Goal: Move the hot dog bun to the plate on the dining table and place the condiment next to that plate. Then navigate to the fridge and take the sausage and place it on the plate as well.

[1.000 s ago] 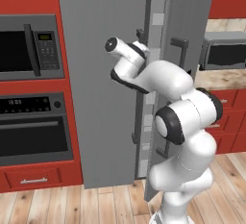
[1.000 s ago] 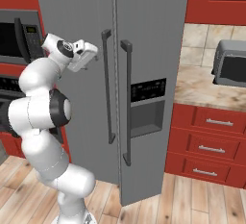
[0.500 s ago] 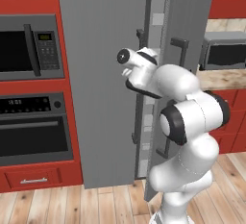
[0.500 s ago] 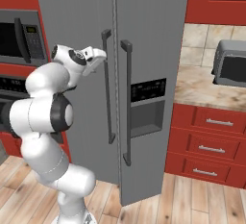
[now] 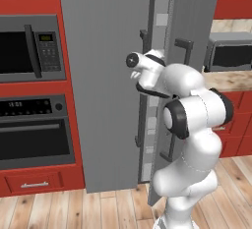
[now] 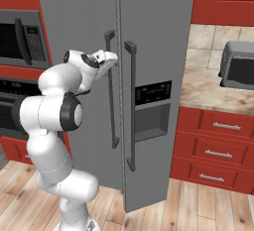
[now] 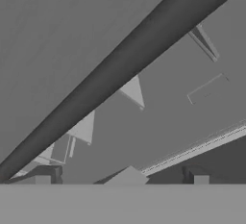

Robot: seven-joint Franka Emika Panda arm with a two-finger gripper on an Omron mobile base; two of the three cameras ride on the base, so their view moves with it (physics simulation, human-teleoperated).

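The tall grey fridge [image 5: 106,80] [image 6: 158,31] stands straight ahead. Its right door is slightly ajar, with pale inner shelving showing in the gap [image 5: 153,125]. My gripper [image 6: 111,59] [image 7: 120,177] is open, at the upper part of the left door's dark vertical handle [image 6: 111,101]. In the hand view that handle [image 7: 120,67] crosses close and diagonally above the wide-apart fingertips, with nothing between them. The sausage, hot dog bun, plate, condiment and dining table are out of view.
A black microwave [image 5: 29,48] and oven [image 5: 34,132] sit in red cabinets to the fridge's left. To its right are a marble counter with a grey toaster oven [image 6: 238,66] and red drawers [image 6: 218,148]. Wooden floor lies below.
My hand has dropped a little and swung in toward the fridge's handles. The gripper stays open. The fridge and cabinets have not shifted.
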